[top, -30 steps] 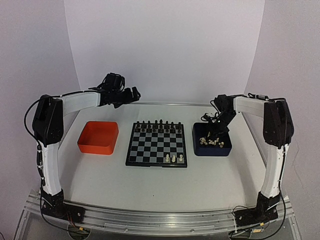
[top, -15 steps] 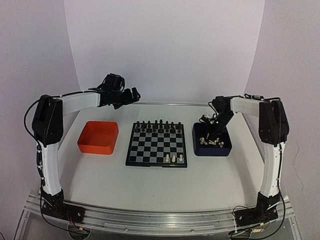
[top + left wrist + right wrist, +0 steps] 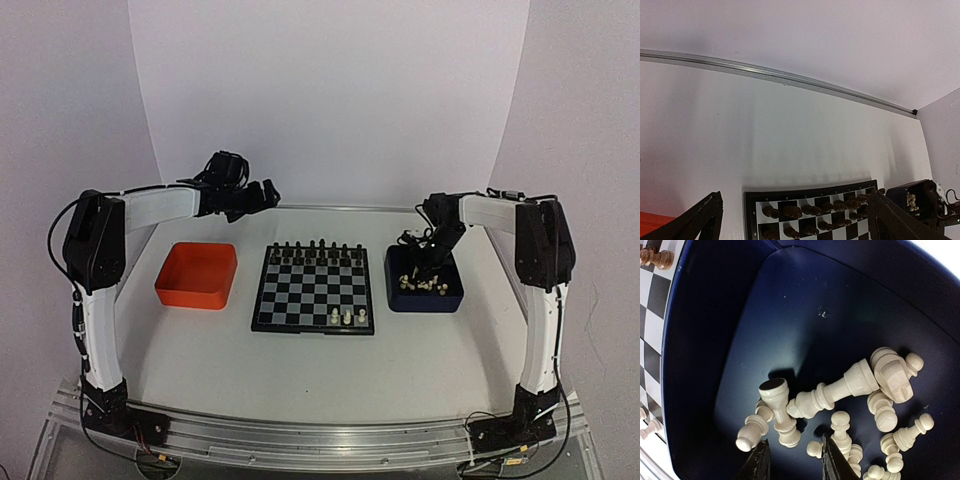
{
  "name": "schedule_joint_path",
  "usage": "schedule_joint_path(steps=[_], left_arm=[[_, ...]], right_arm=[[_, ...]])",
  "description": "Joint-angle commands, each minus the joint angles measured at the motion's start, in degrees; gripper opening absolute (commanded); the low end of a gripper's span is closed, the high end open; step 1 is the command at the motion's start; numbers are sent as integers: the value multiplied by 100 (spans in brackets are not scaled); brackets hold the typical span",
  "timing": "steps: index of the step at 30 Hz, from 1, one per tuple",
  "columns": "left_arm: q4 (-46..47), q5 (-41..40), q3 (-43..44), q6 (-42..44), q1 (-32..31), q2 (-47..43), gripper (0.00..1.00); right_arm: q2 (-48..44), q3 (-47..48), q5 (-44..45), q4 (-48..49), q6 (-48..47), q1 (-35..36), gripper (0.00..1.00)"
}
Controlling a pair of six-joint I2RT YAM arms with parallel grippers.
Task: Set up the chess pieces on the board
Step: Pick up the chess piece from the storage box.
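Worktop (image 3: 300,370): pale; board (image 3: 310,290) at centre, blue tray (image 3: 425,300) to its right.
White chess pieces (image 3: 835,390): most lie heaped in the tray; three stand on the board's near row.
Right gripper (image 3: 792,460): I have it low in the tray, narrow, straddling one toppled piece (image 3: 780,415) to single it out; not visibly clamped.
Left gripper (image 3: 795,222): wide, empty, parked high behind the board, keeping clear.

board (image 3: 312,288) centre | tray (image 3: 195,298) left of it | bin (image 3: 425,303) right of it | chess pieces (image 3: 840,387) in bin
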Motion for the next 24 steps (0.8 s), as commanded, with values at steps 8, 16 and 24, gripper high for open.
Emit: schedule_joint_path(steps=[8, 16, 24], left_arm=[[255, 53, -158, -46, 31, -395, 100], [258, 52, -194, -21, 32, -394, 100], [224, 36, -207, -20, 31, -392, 100]], right_arm=[[212, 147, 39, 77, -147, 147, 31], [191, 46, 157, 109, -99, 159, 28], [195, -15, 233, 168, -91, 176, 26]])
